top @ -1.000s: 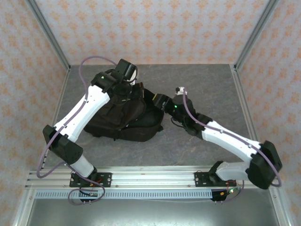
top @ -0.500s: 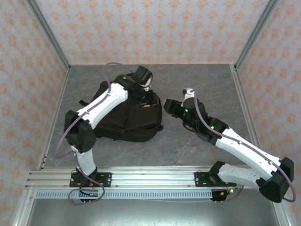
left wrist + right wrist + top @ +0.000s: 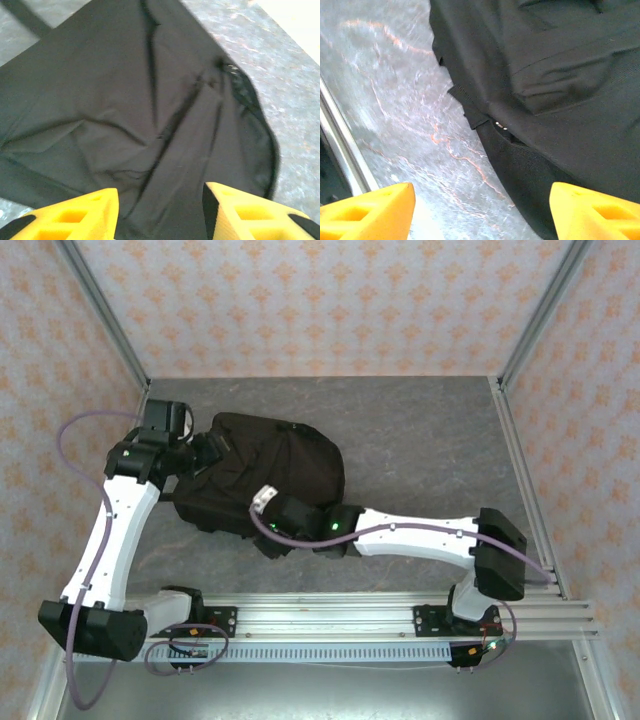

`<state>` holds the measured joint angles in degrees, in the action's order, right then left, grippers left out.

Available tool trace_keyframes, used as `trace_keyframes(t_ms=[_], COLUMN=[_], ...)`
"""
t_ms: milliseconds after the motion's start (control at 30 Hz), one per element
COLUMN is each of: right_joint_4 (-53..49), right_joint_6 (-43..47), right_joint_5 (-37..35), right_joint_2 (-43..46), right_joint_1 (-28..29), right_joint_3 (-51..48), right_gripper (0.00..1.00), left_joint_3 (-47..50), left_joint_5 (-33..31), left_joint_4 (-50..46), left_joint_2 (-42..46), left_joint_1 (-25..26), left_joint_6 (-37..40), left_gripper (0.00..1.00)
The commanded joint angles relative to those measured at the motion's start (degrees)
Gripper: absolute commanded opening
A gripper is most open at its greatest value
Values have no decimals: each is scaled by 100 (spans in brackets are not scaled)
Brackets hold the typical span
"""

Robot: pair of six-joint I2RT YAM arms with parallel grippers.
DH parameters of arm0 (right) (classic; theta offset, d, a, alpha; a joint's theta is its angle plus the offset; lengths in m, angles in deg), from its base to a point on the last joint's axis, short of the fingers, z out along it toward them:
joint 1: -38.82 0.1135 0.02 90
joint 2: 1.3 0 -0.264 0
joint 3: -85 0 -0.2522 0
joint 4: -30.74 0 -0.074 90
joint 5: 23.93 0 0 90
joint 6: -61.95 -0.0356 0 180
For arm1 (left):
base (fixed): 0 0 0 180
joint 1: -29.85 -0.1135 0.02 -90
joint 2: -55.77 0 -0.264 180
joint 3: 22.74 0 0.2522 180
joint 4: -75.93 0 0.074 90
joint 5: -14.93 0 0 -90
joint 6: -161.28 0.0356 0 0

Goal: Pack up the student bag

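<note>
Currently left tool (image 3: 160,212) and right tool (image 3: 480,210) hover released at the large black soft fabric backpack (image 3: 285,455); yet to grip what seems a seam, not slack cloth.

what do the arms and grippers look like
The left arm and right arm are white with black joints, each trailing a lilac cable. A green light glows on the right arm. Left gripper and right gripper have yellow fingers with cut-outs.

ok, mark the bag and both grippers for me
student bag (image 3: 285,465): top external view, on the middle of its black fabric front.
left gripper (image 3: 159,207): left wrist view, midway between its yellow fingertips, open.
right gripper (image 3: 480,200): right wrist view, midway between its yellow fingertips, open.
</note>
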<state>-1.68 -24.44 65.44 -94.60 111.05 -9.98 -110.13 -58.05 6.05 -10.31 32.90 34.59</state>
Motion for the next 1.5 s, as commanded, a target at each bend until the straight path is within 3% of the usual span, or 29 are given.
trace_keyframes(t_ms=[0, 167, 333, 567, 933, 1100, 1233, 1367, 1467], right_joint_4=[1447, 3704, 4682, 4669, 4472, 4502, 4513, 4505, 4564], right_joint_6=[2285, 3905, 4242, 4077, 4002, 4078, 4008, 3839, 3718], right_joint_5=[227, 1083, 985, 812, 545, 238, 326, 474, 547], right_joint_2=[122, 35, -352, -800, -1262, -1415, -1189, -800, -511], right_joint_1=[-77, -159, -226, -221, -253, -279, -295, -297, -297], right_joint_3=[-702, -1864, -1931, -1408, -956, -833, -999, -1343, -1653], right_gripper=[72, 69, 63, 57, 49, 32, 1, 0, 0], left_joint_3=[262, 586, 792, 994, 1005, 998, 1038, 1203, 1572], left_joint_5=[-153, 11, 13, -241, -23, -10, -14, 141, 706], left_joint_4=[-94, 46, 126, 241, 299, 302, 308, 336, 418], left_joint_2=[338, 583, 716, 912, 852, 852, 837, 834, 760], left_joint_1=[-80, -155, -190, -191, -191, -191, -191, -191, -191], left_joint_6=[-163, -201, -61, 12, -23, -26, -38, -189, -623], left_gripper=[48, 49, 48, 49, 48, 48, 48, 48, 48])
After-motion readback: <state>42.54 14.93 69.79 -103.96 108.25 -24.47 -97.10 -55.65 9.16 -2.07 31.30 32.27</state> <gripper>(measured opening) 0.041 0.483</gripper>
